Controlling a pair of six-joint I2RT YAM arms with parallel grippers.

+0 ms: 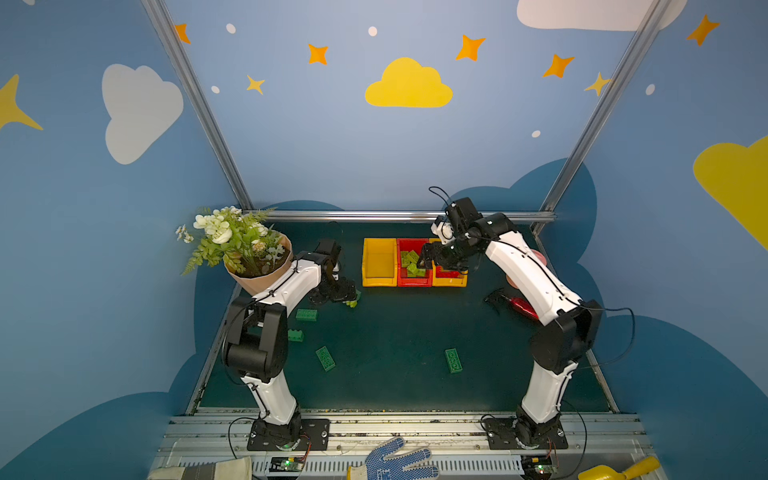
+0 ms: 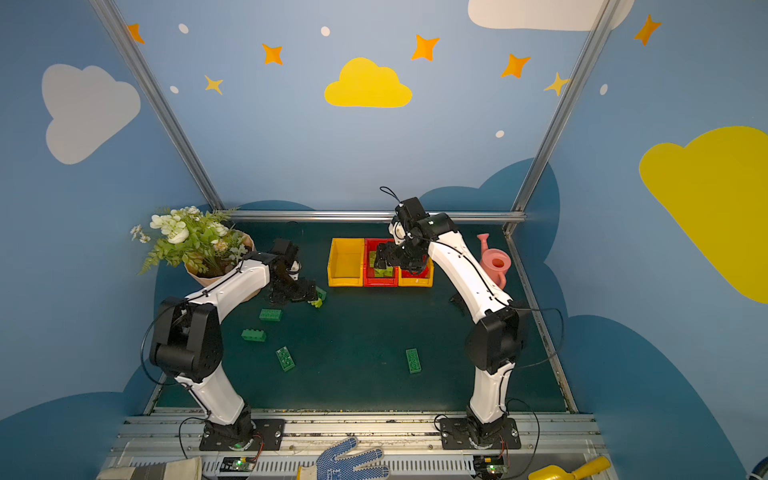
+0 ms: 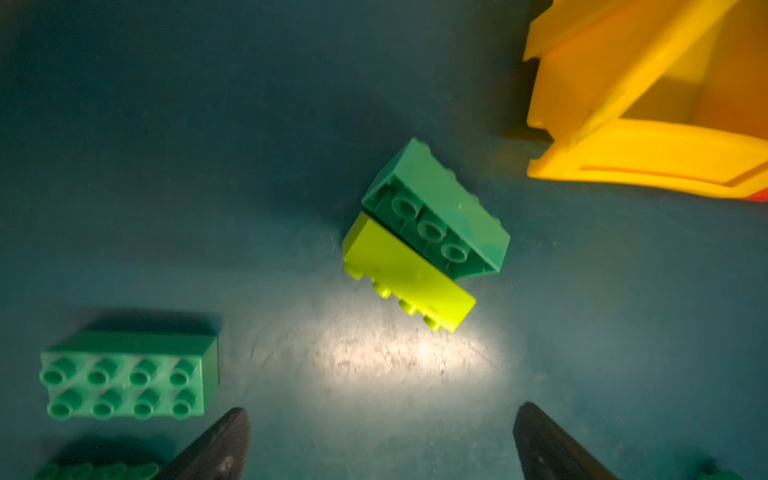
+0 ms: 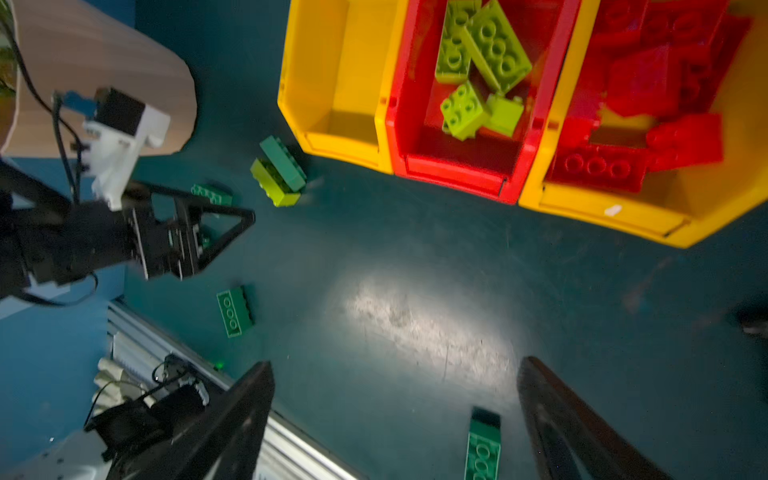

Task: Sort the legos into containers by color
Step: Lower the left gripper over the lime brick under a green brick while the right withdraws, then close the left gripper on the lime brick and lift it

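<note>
In both top views the containers (image 1: 414, 284) stand in a row near the middle of the table's (image 1: 395, 390) far edge: a yellow bin (image 1: 379, 283), a red bin (image 2: 380, 283) and a second yellow bin (image 1: 449, 283). The right tool (image 1: 426, 256) hangs over the red bin. The left tool (image 1: 347, 296) is low over the table between the flowerpot (image 1: 257, 282) and the row, just beside a lime brick (image 1: 352, 304). Loose dark green legos (image 1: 306, 314) lie toward the table's left edge, and one more (image 1: 453, 360) lies right of the middle.

In the left wrist view the left tool (image 3: 382, 449) has its jaws wide apart. Ahead of it the lime brick (image 3: 409, 276) lies on its side, touching a tipped dark green brick (image 3: 440, 212) — underside showing — near a corner of the yellow bin (image 3: 623, 166).

In the right wrist view the right tool (image 4: 395, 424) also has its jaws wide apart. The red bin (image 4: 457, 174) holds lime legos (image 4: 482, 75), and the second yellow bin (image 4: 602, 216) holds red legos (image 4: 648, 83).
</note>
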